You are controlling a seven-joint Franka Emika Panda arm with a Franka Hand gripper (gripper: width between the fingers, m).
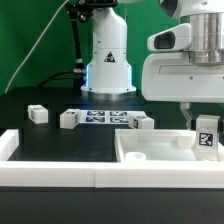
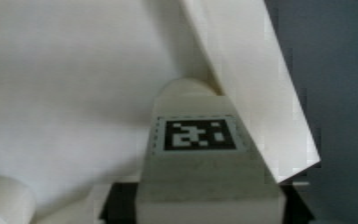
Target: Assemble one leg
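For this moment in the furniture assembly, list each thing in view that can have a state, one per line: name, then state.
gripper: shut on the leg, over the tray-like part.
leg: upright, held, tag facing the exterior camera.
tray-like part: lying flat on the table, recess up.
three loose legs: resting on the table, not held.
marker board: flat on the table.

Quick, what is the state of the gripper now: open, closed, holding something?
Gripper: closed on the leg, held upright over the large white tray part.
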